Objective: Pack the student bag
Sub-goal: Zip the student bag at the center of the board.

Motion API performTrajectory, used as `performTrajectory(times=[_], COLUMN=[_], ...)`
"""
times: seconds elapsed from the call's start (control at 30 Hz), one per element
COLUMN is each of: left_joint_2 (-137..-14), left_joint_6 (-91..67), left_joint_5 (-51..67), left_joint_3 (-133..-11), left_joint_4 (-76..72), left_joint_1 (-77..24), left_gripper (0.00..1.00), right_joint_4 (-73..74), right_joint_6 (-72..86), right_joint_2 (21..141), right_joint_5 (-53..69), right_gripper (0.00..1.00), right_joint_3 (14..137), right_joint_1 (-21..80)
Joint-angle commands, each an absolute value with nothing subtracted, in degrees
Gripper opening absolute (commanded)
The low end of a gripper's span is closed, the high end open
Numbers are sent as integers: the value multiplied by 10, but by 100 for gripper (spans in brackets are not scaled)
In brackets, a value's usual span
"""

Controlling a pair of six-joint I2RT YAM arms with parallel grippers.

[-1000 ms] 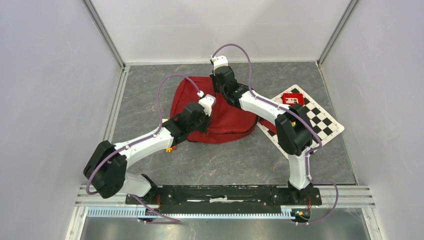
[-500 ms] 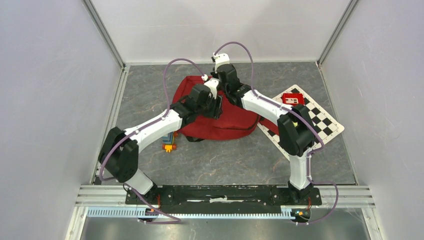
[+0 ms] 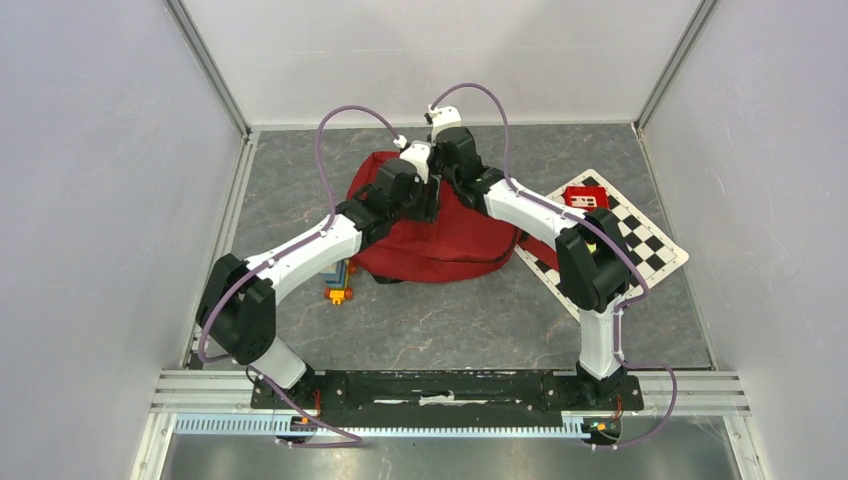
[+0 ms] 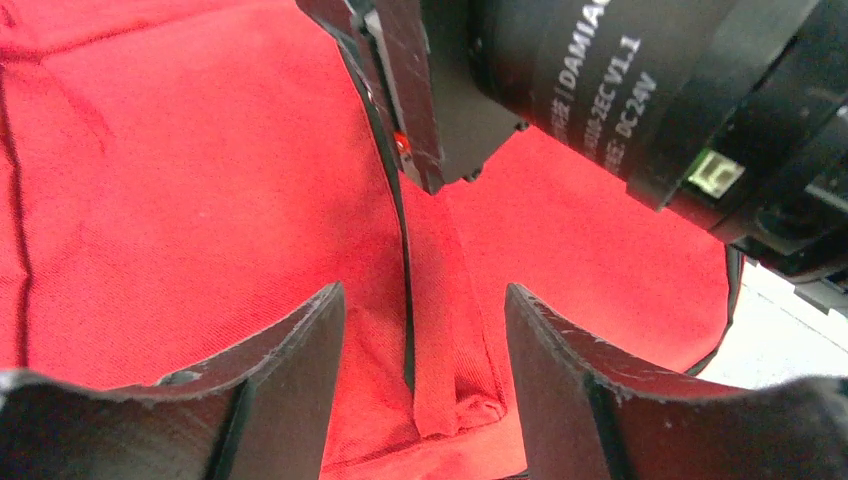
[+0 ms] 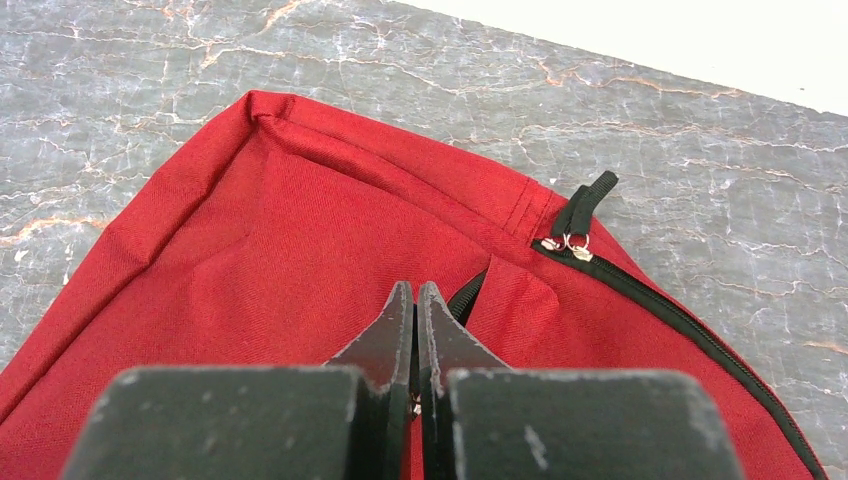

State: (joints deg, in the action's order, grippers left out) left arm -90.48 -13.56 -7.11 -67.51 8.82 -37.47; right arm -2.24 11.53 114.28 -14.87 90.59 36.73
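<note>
While the backpack [image 3: 450, 250] lies mid-worktop [image 3: 450, 320] seen from above, my left hand [image 4: 420, 300] shows spread astride the zip edge [image 4: 405, 260] that my right hand [image 5: 415, 295] pinches shut, so I should hold that edge high and slip one finger under it.

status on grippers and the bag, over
Left gripper open over backpack. Right gripper shut by its zip. Both crowded together; chessboard off right.
</note>
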Motion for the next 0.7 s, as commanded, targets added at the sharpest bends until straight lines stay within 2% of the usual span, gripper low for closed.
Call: performTrajectory(times=[0.0,0.17,0.43,0.5,0.53,0.6,0.67], left_joint_2=[-895,-933,-961,-974,-979,-981,-973], left_joint_6=[-131,-115,-118,-119,-120,-117,-112], left_joint_5=[-91,-61,-3,33,37,38,37], left_joint_3=[-687,-696,-684,-692,-696,-697,-688], left_joint_4=[51,30,4,7,13,22,22], left_joint_1=[-362,-360,-360,-360,-360,-360,-360], left_gripper=[63,53,54,51,44,20,6], right_joint_4=[-31,-29,-27,-27,-27,-27,-28], right_joint_6=[124,126,128,128,129,128,129], right_joint_2=[1127,1132,1141,1141,1141,1140,1141], right_joint_5=[-138,-135,-136,-135,-136,-136,-138], right_gripper=[0,0,0,0,0,0,0], right_joint_3=[922,925,926,925,924,922,922], right_joint_1=[363,362,359,359,359,359,359])
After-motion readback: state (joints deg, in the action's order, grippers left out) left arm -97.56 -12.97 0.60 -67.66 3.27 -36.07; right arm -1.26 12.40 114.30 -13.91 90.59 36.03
